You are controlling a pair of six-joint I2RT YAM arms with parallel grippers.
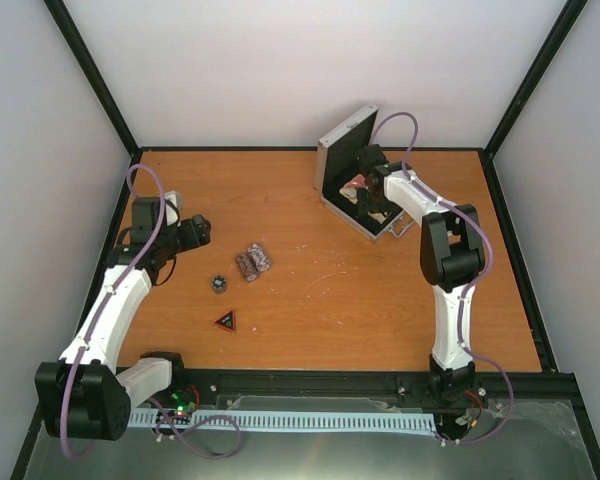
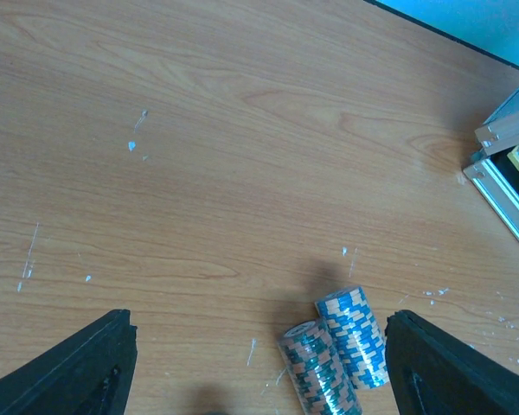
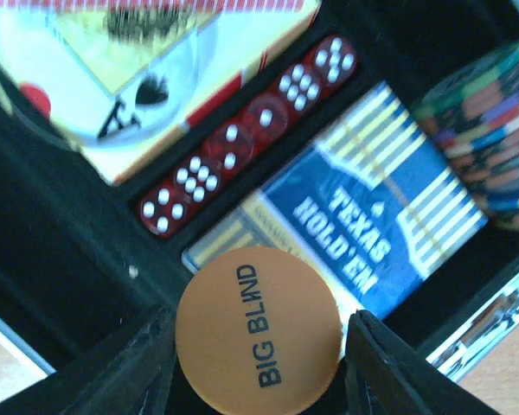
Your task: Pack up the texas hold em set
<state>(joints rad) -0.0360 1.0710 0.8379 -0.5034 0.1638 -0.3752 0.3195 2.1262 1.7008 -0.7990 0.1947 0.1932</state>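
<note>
Orange disc (image 3: 258,327) pinched in right hand (image 1: 368,190), low over card deck (image 3: 363,233) inside case (image 1: 342,150), back of desk just right of centre (image 1: 380,290). Left hand (image 1: 195,232) wide open, empty, by chip stacks (image 2: 337,350) mid-left. Risk: disc let go skewed on deck, lid won't shut; lying stacks may roll w/ a nudge.

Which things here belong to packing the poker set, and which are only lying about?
Belong: square silver metal case; two striped chip stacks; dark red-edged triangle; orange round Big Blind disc; red dice; blue-yellow card deck.
Not of the job: wooden table; white ribbed rail.
</note>
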